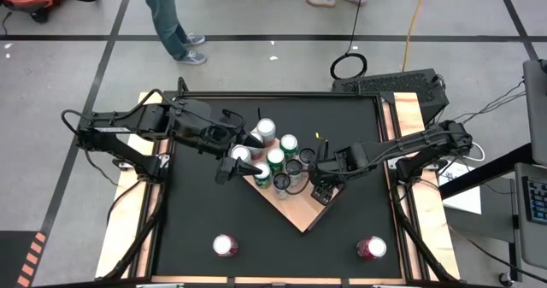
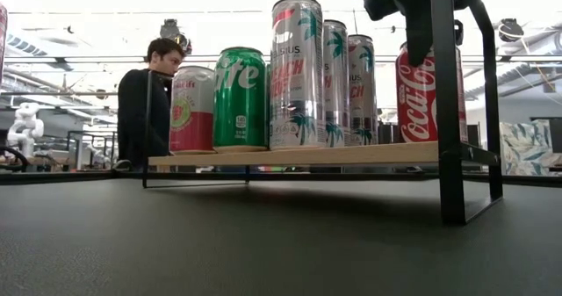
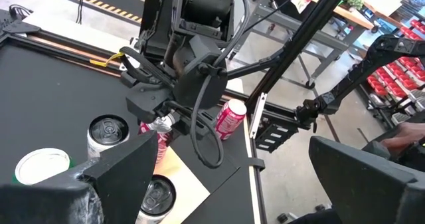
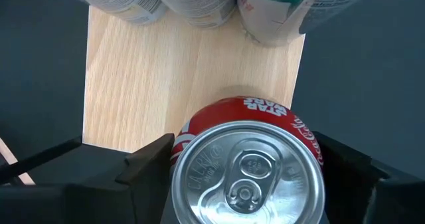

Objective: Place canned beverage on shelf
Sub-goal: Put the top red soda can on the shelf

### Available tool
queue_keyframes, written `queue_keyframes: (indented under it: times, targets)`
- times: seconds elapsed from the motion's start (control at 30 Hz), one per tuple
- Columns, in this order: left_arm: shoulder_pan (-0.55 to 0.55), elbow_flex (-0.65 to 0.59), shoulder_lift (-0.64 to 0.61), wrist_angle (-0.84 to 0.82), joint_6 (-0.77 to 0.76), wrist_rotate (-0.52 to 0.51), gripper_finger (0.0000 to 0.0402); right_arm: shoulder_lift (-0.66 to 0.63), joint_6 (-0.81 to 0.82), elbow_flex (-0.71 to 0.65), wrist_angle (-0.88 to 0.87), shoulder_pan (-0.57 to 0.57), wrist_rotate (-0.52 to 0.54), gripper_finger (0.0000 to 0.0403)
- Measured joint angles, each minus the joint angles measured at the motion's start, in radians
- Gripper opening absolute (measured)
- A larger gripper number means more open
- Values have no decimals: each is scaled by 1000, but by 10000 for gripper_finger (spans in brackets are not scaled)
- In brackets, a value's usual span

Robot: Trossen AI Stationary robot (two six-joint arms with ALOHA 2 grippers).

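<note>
Black table [image 1: 197,211] is seen carrying the wooden shelf [image 4: 166,71], already stocked with several cans. Between the fingers of the right gripper [image 4: 242,161] a red cola can [image 4: 246,177] is grasped, upright over the shelf's edge; release remains. Two cans on the table are apparently left. Opposite, the left gripper [image 1: 229,167] hangs spread and empty.

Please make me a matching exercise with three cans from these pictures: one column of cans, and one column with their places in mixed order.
Cans:
1. red Coca-Cola can
2. green can
3. pink can

Places:
A. on the black table, off the shelf
B. on the shelf, no gripper around it
C. between the right gripper's fingers

Pairs: 1-C, 2-B, 3-A
</note>
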Motion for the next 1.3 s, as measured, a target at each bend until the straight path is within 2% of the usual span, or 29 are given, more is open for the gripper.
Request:
queue_keyframes:
  times: [0.5, 0.8, 1.3]
  targets:
    - [0, 0, 0, -1, 5, 0, 393, 0, -41, -1, -18, -24, -2, 277]
    - [0, 0, 0, -1, 5, 0, 393, -2, -45, -3, -26, -27, -3, 299]
    - [0, 0, 0, -1, 7, -3, 393, -4, -65, -3, -28, -27, -2, 302]
